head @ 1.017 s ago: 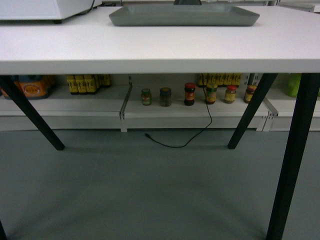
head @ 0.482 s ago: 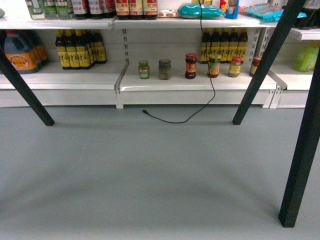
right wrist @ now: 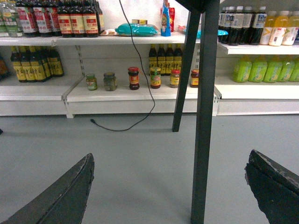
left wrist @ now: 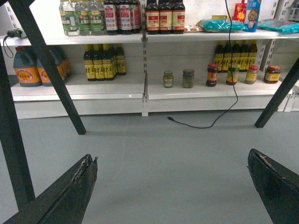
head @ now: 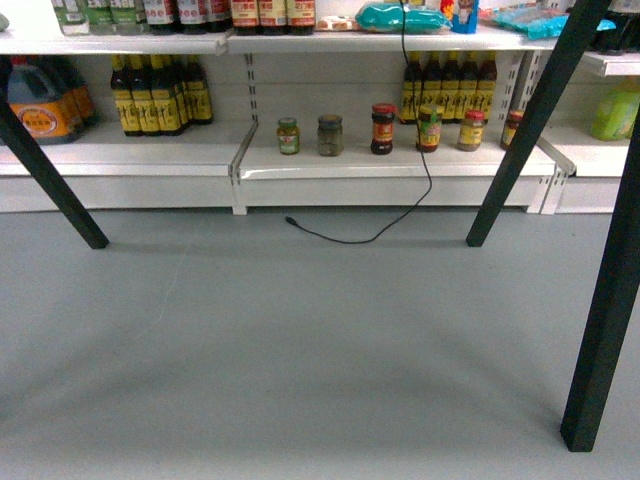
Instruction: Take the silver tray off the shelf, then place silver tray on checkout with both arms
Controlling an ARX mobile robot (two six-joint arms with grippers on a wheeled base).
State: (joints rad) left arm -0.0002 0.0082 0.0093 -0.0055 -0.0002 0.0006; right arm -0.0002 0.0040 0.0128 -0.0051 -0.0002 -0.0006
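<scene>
The silver tray is out of view in every frame. Of the checkout only the black slanted legs (head: 604, 300) show; its white top is above the frames. My left gripper (left wrist: 173, 159) hangs low over the grey floor, open, with nothing between its fingers (left wrist: 79, 182). My right gripper (right wrist: 170, 158) is also open and empty, its fingers (right wrist: 268, 182) wide apart. A black checkout leg (right wrist: 203, 116) stands on the floor ahead of it, seen between the fingers. Neither gripper appears in the head view.
White tiered store shelves (head: 330, 165) with bottles (head: 160, 95) and small jars (head: 381, 130) run along the back. A black cable (head: 400, 225) hangs down and trails onto the grey floor (head: 300, 350). More slanted legs (head: 50, 180) stand at the left.
The head view has dropped from the white tabletop with the tray on it to the floor and shelves below. In the last half second it barely shifted.
</scene>
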